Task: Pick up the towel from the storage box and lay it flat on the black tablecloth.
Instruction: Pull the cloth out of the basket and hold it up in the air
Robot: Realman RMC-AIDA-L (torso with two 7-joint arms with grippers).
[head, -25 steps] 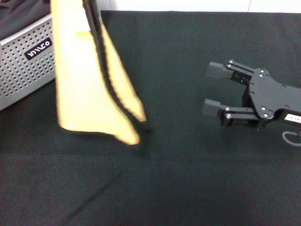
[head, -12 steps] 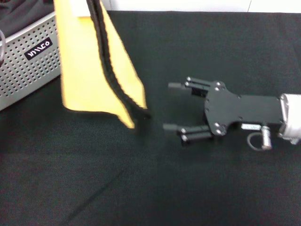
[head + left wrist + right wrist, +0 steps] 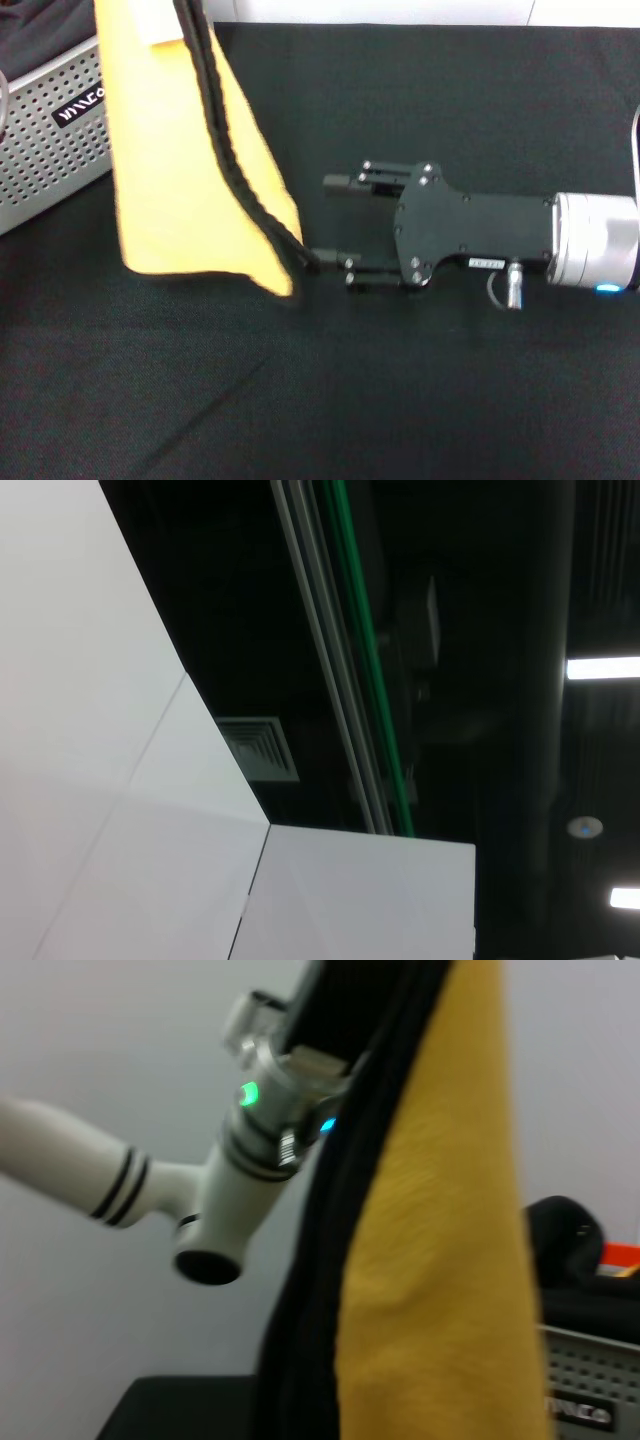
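I've got the towel (image 3: 175, 160) hanging in the upper left of the head frame, yellow-orange side toward me, black edging running down its right fold, lower corner just above the black tablecloth (image 3: 400, 400). It runs up out of the frame, so I can't tell how the left pincer stands; the left wrist view only gives me ceiling. In the right wrist view the white left arm (image 3: 200, 1200) sits at the top of the hanging cloth. My right pincer (image 3: 335, 222) is in at centre frame, fingers spread apart, the lower fingertip right at the towel's bottom corner, the upper one clear of the fabric. The storage box (image 3: 50, 150) sits at the far left edge on the counter, behind the towel.
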